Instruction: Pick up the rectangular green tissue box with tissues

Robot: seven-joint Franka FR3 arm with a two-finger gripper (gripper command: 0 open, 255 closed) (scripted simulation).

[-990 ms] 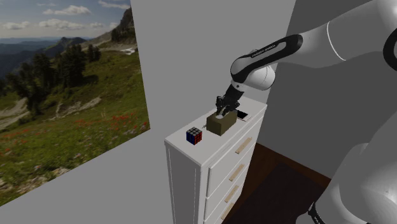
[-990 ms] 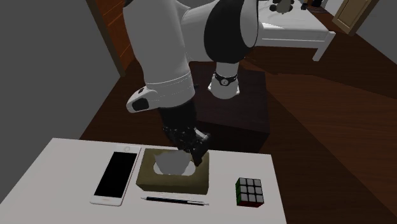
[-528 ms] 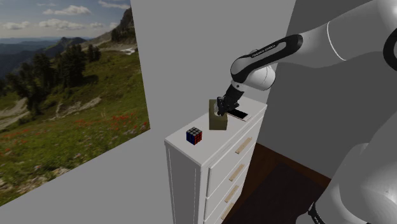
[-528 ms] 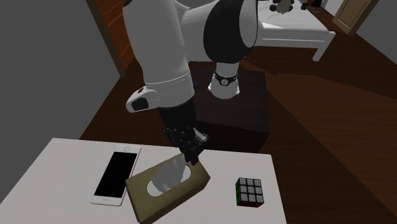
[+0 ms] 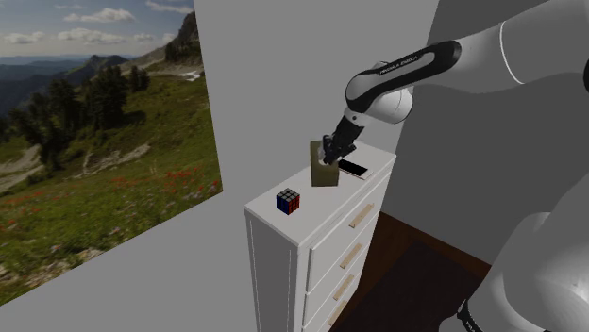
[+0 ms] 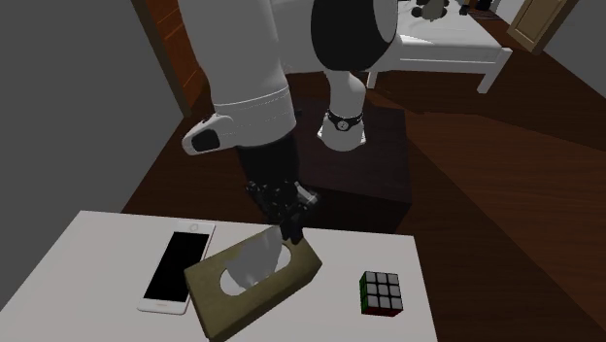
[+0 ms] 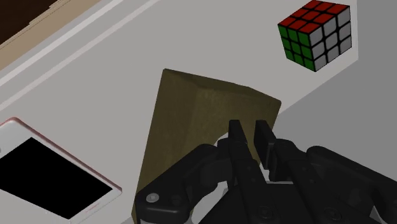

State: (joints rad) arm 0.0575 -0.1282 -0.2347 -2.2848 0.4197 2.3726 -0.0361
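Olive-green rectangular tissue box (image 6: 301, 270) is turned at an angle but roughly level, at or just over the top of a white chest of drawers (image 5: 311, 226). Whether it touches the top I cannot tell. The all-black end effector (image 6: 291, 231) comes down on it from above with its fingers (image 7: 236, 130) narrow, pinching the box wall beside the oval opening, where a pale tissue (image 6: 254, 260) shows. In the shoulder view the box (image 5: 321, 173) is seen nearly end-on under the end effector (image 5: 330, 151). A white-framed smartphone with a black screen (image 6: 178, 270) lies flat just beside the box, and a multicoloured puzzle cube (image 6: 381, 293) sits apart on the other side.
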